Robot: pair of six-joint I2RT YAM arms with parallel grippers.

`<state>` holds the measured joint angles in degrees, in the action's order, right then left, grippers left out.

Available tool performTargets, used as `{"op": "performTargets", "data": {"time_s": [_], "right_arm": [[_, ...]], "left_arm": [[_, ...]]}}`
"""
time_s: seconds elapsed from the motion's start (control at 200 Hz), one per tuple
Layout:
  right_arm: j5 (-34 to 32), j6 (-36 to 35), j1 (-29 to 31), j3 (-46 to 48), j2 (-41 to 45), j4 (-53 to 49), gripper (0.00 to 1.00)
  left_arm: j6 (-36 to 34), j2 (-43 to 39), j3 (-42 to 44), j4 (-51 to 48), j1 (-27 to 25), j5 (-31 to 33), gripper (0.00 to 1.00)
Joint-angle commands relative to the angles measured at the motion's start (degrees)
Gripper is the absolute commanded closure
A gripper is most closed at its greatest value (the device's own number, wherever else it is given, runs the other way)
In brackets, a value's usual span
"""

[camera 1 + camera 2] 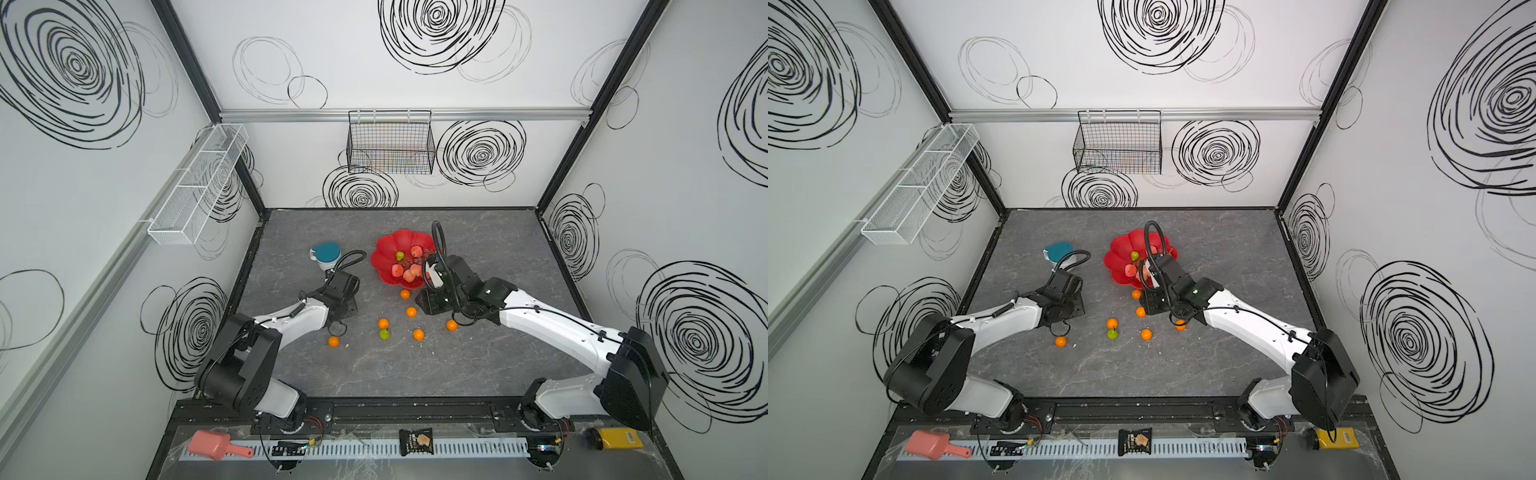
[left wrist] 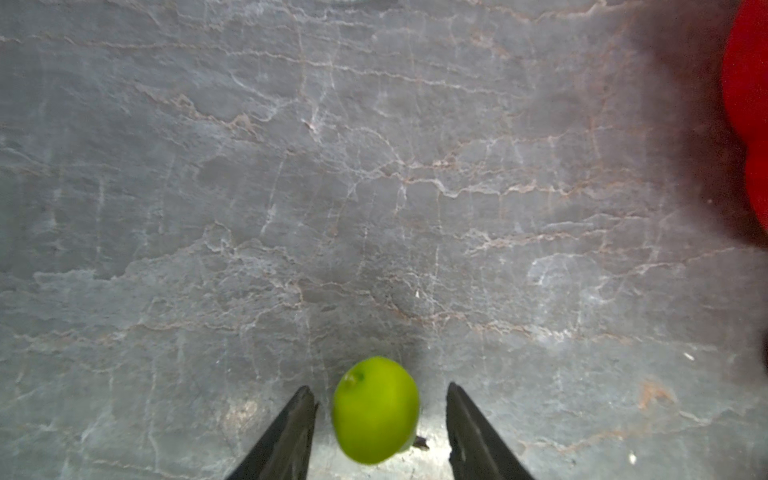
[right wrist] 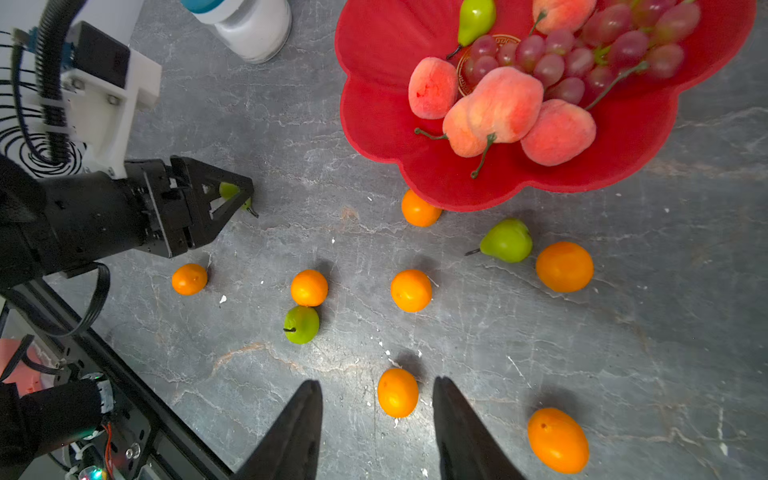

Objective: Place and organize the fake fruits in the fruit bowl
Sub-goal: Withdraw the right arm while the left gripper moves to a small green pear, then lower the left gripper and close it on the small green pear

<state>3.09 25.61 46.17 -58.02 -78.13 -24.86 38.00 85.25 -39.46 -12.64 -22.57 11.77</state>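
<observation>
Left gripper [image 2: 379,387]: released, jaws apart on either side of a green pear [image 2: 376,411]; a narrow gap shows on each side, so nothing is clamped.
Green pear: lies on its side on the grey tabletop [image 1: 415,374], left of the fruit bowl [image 1: 384,249] and apart from it, on the side where the white mug [image 1: 326,253] with the teal lid stands.
Right gripper [image 3: 377,380]: released and holding nothing, jaws apart, raised over the table just in front of the bowl's near rim.
Nearest orange [image 3: 397,392]: shows between the right gripper's tips in the right wrist view, lying untouched on the tabletop.
Fruit bowl: red, scalloped rim, upright, middle of the table toward the back.
Bowl contents: 5 peaches [image 3: 505,104], 1 grape bunch [image 3: 582,58], 1 bowl pear [image 3: 473,18].
Peaches: 4 clustered and touching on the near side; the 5th sits at the far side beside the grapes.
Grape bunch: red-purple, spread across the bowl's centre behind the peach cluster.
Loose oranges [image 3: 411,291]: 7 in all on the tabletop in front of the bowl, counting the nearest orange.
Rim orange [image 3: 417,208]: tucked partly under the bowl's near rim.
Loose pears [image 3: 507,241]: 2 besides the straddled one; 1 touches an orange, the other sits just beside another orange.
Top views: the right arm hides 1 loose pear and its neighbouring orange.
</observation>
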Motion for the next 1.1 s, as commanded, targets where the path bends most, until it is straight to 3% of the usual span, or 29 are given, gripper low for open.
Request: {"op": "performTargets", "data": {"time_s": [0.0,0.4,0.665,1.091], "right_arm": [[-0.4,-0.5,-0.5,0.9,1.7,0.0,0.52],[-0.5,-0.5,-0.7,0.6,1.7,-0.4,0.52],[-1.1,-0.4,-0.7,-0.2,1.8,-1.2,0.52],[-3.8,3.3,-3.3,2.9,4.4,-0.8,0.52]], "left_arm": [[0.6,0.9,-1.3,1.3,-0.2,0.0,0.46],[-0.3,4.2,-2.2,2.0,-0.4,-0.4,0.53],[-0.9,5.6,-2.6,2.7,-0.4,-0.8,0.64],[-1.8,2.8,-4.9,2.2,-1.5,-3.1,0.7]]}}
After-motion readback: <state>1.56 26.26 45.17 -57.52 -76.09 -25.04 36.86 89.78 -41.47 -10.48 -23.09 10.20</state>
